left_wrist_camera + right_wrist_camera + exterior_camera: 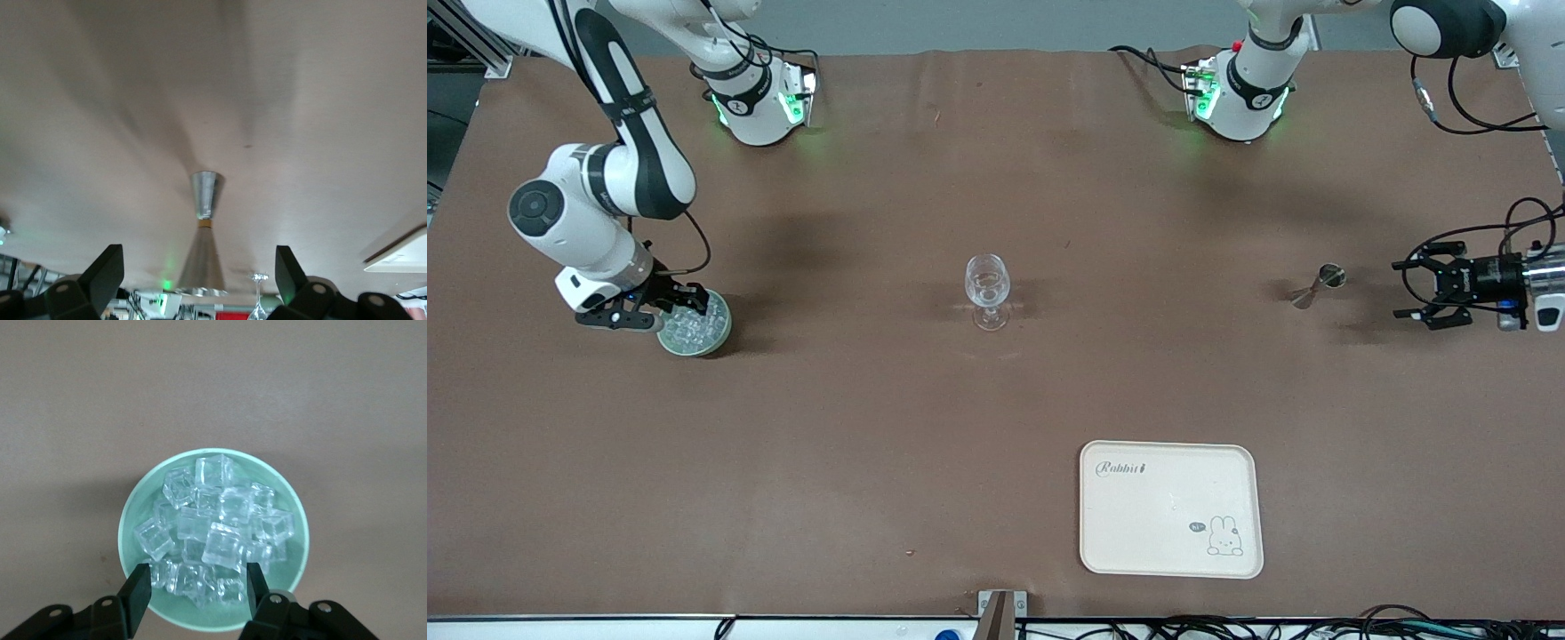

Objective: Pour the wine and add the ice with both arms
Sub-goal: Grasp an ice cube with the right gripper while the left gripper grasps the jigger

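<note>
The right hand hangs over the pale green dish at the right arm's end of the surface, the forearm bent steeply down from the elbow. In the right wrist view its fingers stand spread, with nothing between them, their tips over the edge of the heap of ice. The ice fills the dish as a pile of clear cubes, several stacked above the rim.

The left hand is held slanting down over the left arm's end of the surface, fingers spread wide and empty, aimed at the steel jigger. The jigger stands on the surface a little apart from the fingertips; the left wrist view shows it as a double cone with a narrow waist, centred between the two fingers.

From the jigger, the wine glass stands at nine o'clock in the front view, upright at mid-surface, well apart from both hands. Whether it holds any liquid I cannot tell. A cream rabbit-print tray lies flat at about five o'clock from the glass, nearer the front camera.
</note>
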Controlling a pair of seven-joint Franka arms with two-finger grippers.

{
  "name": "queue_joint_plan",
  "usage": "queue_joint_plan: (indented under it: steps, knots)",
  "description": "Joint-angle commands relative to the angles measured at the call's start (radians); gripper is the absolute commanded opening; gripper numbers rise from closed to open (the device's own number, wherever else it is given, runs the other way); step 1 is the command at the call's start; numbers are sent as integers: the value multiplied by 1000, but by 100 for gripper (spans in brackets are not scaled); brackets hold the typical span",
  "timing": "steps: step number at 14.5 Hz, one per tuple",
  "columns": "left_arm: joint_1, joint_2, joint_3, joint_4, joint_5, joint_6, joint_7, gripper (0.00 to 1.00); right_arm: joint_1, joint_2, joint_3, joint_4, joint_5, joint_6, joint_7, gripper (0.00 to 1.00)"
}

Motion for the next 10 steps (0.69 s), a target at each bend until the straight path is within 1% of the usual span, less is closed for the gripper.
queue_joint_plan:
  steps: [1, 2, 4, 6, 8, 10]
  knots:
    - [-20, 9, 11, -61, -52, -10, 25, 100, 7, 21, -4, -24, -11, 49, 0, 64]
    - [-21, 12, 8, -81, -66, -10, 37, 100, 7, 24, -4, -25, -11, 51, 0, 64]
    - [-31, 28, 2, -120, -138, -10, 76, 100, 13, 39, -4, -39, -11, 78, 0, 64]
    - [-35, 49, -25, -127, -149, -9, 77, 97, 15, 59, -4, -68, -11, 149, 0, 64]
    - [-35, 52, -32, -166, -191, -3, 108, 97, 15, 61, -4, -74, -11, 160, -1, 64]
    - [-43, 66, -47, -178, -237, 0, 126, 97, 13, 62, -4, -74, -11, 158, -6, 58]
